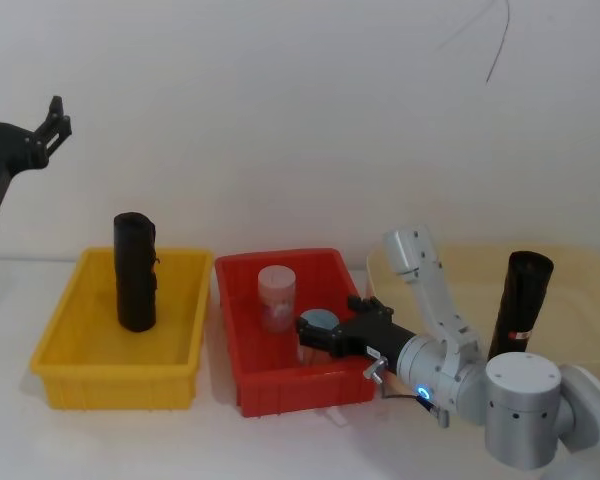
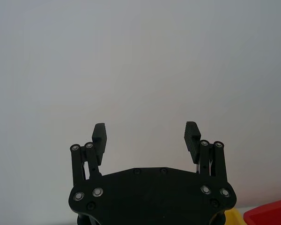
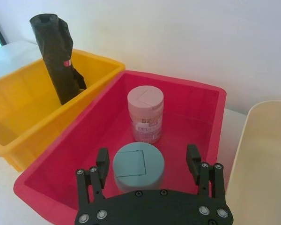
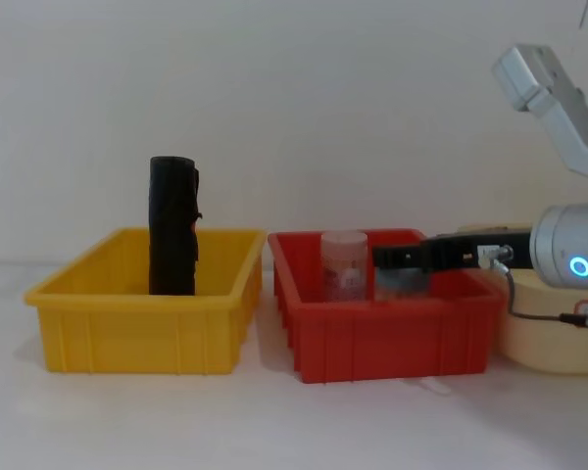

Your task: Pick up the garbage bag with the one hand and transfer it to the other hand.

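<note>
Two black rolls stand upright on the white table (image 1: 10,430) – the garbage bag (image 1: 523,300), with a small red-and-white sticker low on its side, in the cream tub (image 1: 580,255) on the robot's right, and a second black roll (image 1: 135,272) with a ragged side flap in the yellow bin (image 1: 110,375) on the left. Between the two containers sits a red bin (image 1: 290,385) holding a pink-lidded jar (image 1: 276,295) and, just in front of it, a blue-lidded jar (image 1: 318,318). The right gripper (image 1: 313,338) reaches in level over the red bin's near right part, its fingers spread wide and empty, one on either side of the blue lid in the right wrist view – near the jar, with no grip on it, and well apart from the garbage bag behind its arm. The left gripper (image 1: 55,115) hangs high at the far left against the pale wall, above and to the left of the yellow bin, its two fingers also parted wide and holding nothing.
</note>
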